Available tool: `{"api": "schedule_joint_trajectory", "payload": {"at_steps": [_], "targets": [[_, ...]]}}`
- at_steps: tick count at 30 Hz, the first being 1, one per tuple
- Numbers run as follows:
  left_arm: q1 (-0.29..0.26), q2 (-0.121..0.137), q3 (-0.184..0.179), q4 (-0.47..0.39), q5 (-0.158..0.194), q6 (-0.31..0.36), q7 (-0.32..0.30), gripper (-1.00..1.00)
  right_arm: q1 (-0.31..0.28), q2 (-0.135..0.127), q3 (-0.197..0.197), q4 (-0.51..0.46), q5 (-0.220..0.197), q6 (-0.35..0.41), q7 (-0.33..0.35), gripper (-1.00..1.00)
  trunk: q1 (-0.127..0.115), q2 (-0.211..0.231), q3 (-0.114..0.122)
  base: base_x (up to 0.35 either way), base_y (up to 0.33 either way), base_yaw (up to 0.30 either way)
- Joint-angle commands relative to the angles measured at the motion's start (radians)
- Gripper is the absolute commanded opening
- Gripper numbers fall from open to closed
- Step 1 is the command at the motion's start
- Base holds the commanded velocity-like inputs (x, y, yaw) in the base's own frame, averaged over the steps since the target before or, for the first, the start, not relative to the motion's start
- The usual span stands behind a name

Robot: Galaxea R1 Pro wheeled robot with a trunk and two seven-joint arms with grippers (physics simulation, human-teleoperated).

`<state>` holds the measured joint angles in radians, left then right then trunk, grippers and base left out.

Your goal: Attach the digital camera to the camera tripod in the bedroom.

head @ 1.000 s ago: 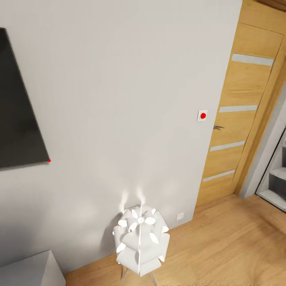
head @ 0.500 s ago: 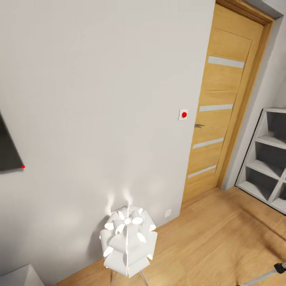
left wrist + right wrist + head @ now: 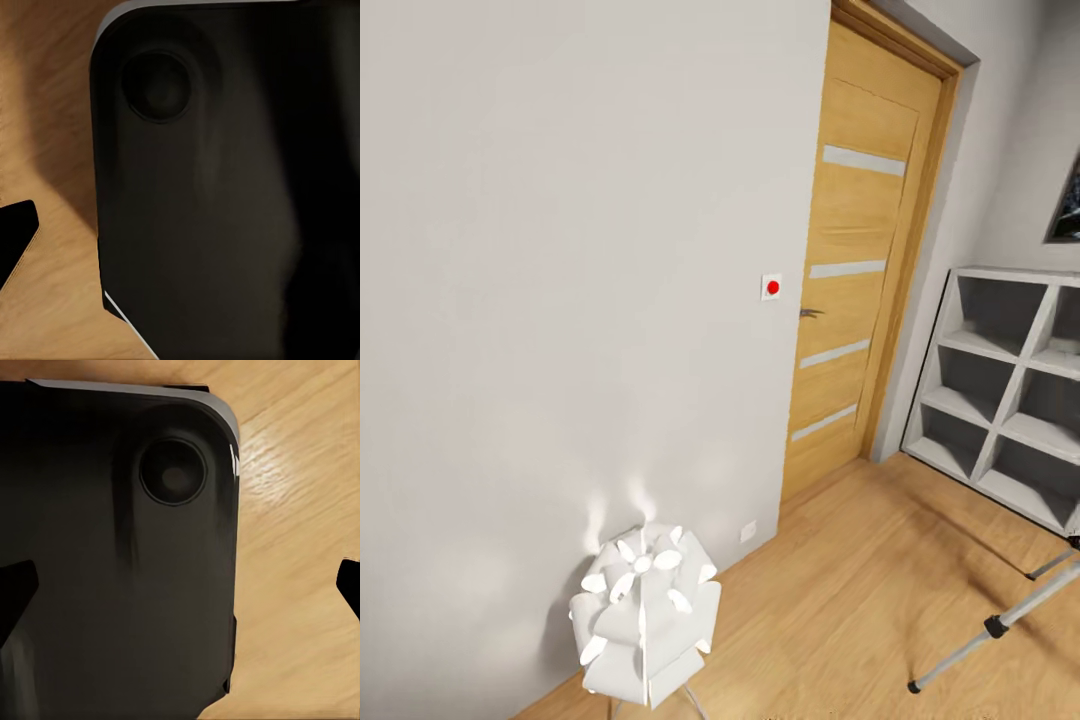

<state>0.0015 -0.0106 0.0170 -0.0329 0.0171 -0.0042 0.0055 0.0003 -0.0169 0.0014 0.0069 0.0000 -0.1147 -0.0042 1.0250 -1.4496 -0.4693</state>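
Observation:
The camera tripod (image 3: 1000, 625) shows at the lower right of the head view as silver telescopic legs with black joints and feet on the wood floor; its head is cut off by the frame edge. The digital camera is out of view. My right gripper (image 3: 180, 592) is open, its two dark fingertips (image 3: 15, 592) wide apart over a black rounded panel and the floor. In the left wrist view one dark fingertip (image 3: 15, 240) of my left gripper (image 3: 180, 240) sits at the edge beside a similar black panel, nothing held.
A white petal-shaped floor lamp (image 3: 645, 610) stands close against the pale grey wall (image 3: 560, 300). A wooden door (image 3: 855, 270) is shut, with a white wall plate (image 3: 771, 287) with a red dot beside it. White cube shelves (image 3: 1000, 390) stand at the right. Wood floor (image 3: 840, 610) lies between.
The head view has swung right: the dark panel on the wall left the frame, the lamp and door shifted left, and the shelves and tripod legs came into view.

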Motion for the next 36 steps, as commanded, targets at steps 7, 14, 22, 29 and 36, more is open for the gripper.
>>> {"api": "schedule_joint_trajectory", "payload": {"at_steps": [7, 14, 22, 29, 36], "targets": [[0.000, 0.000, 0.001, -0.001, 0.002, 0.000, 0.000, 1.00, 0.000, 0.000, 0.000, 0.001, 0.000, -0.005, 0.000, 1.00, 0.000, 0.000, -0.001, 0.000, 0.000, -0.286], [0.000, 0.000, 0.001, -0.001, 0.002, 0.000, 0.001, 1.00, 0.000, 0.000, 0.000, 0.001, 0.001, -0.005, 0.000, 1.00, 0.000, 0.000, -0.001, 0.000, 0.000, -0.286], [0.000, 0.000, 0.001, -0.001, 0.002, 0.000, 0.001, 1.00, 0.000, 0.001, 0.000, 0.001, 0.002, -0.005, 0.000, 1.00, 0.000, 0.000, -0.001, 0.000, 0.000, -0.286], [0.000, 0.000, 0.001, -0.001, 0.002, 0.000, 0.001, 1.00, 0.000, 0.001, 0.000, 0.001, 0.002, -0.005, 0.000, 1.00, 0.000, 0.000, -0.001, 0.000, 0.000, -0.286], [0.000, 0.000, 0.001, -0.001, 0.002, 0.000, 0.001, 1.00, 0.000, 0.002, 0.001, 0.001, 0.002, -0.005, 0.000, 1.00, 0.000, 0.000, -0.001, 0.000, 0.000, -0.286]]}}
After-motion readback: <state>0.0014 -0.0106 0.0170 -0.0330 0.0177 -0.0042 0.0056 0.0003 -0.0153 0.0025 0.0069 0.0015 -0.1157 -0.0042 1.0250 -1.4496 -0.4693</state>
